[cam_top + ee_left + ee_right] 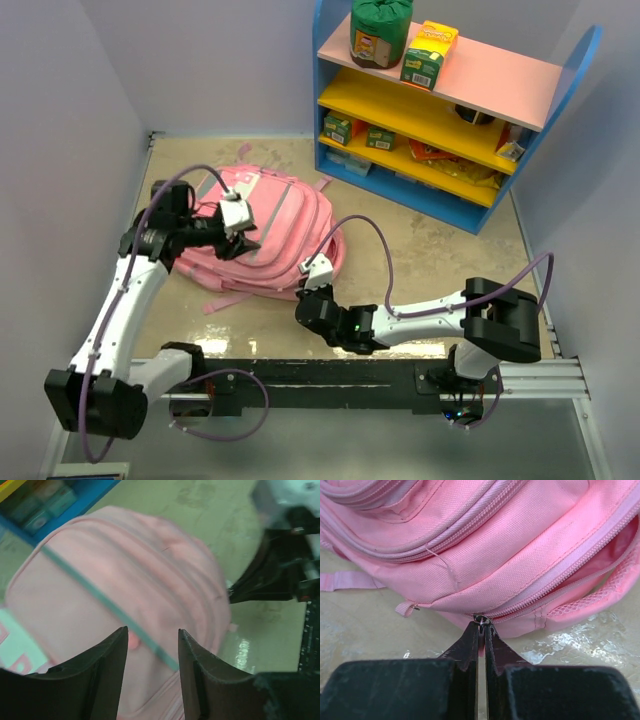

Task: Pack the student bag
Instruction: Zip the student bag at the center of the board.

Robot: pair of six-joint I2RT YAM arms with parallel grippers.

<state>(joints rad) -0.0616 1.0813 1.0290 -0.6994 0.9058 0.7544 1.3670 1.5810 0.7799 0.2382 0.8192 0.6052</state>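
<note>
The pink student bag lies flat on the table's left half, straps trailing at its near side. My right gripper is shut on the zipper pull at the bag's near right edge; the zipper to the right of it is partly open. In the top view this gripper touches the bag's near edge. My left gripper is open and empty, hovering well above the bag's top; in the top view it sits over the bag's left part.
A blue shelf unit with pink and yellow shelves stands at the back right, holding a green pack, a yellow-green box and several small packs. Grey walls close in left and right. A black rail runs along the near edge.
</note>
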